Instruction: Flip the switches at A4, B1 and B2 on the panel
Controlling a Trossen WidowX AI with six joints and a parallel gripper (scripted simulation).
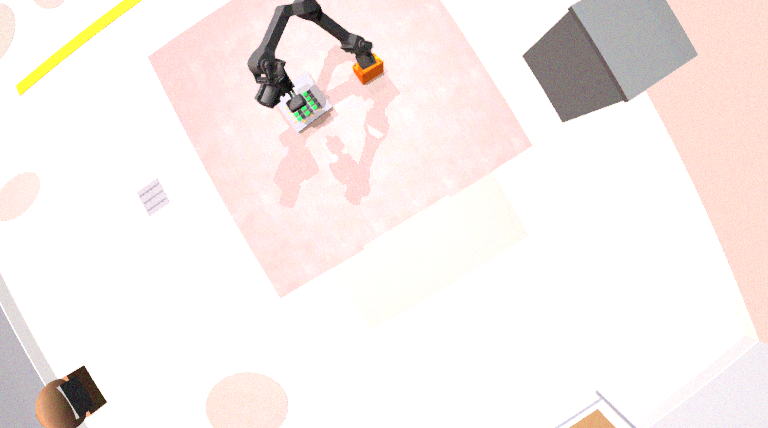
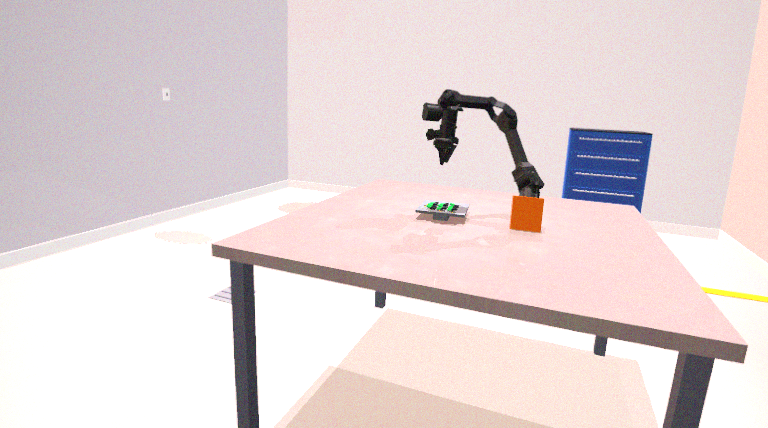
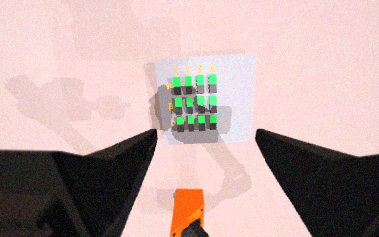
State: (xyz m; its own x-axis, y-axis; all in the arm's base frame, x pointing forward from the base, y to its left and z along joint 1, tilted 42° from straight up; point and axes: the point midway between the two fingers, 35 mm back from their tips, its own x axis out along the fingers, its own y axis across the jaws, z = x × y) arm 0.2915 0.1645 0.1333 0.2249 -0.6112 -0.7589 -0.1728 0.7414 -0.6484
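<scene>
Claw point(image 3: 204, 143) spread wide, holding nothing, high above the switch panel point(image 3: 237, 99) near the bench's point(image 2: 566, 276) far edge. Switches point(image 3: 194, 101) likely stiff, snap-action: press raised ends with one fingertip, not grip.

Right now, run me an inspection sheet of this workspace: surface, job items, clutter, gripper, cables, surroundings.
Surface: pink table on dark legs.
Job items: switch panel on a small stand on the table, three rows by four columns, each switch green at one end and dark at the other.
Clutter: nothing seen besides the arm's orange base.
Gripper: gripper open, empty, hanging well above the panel.
Cables: nothing seen.
Surroundings: blue drawer cabinet behind the table, grey box and yellow floor line.
</scene>
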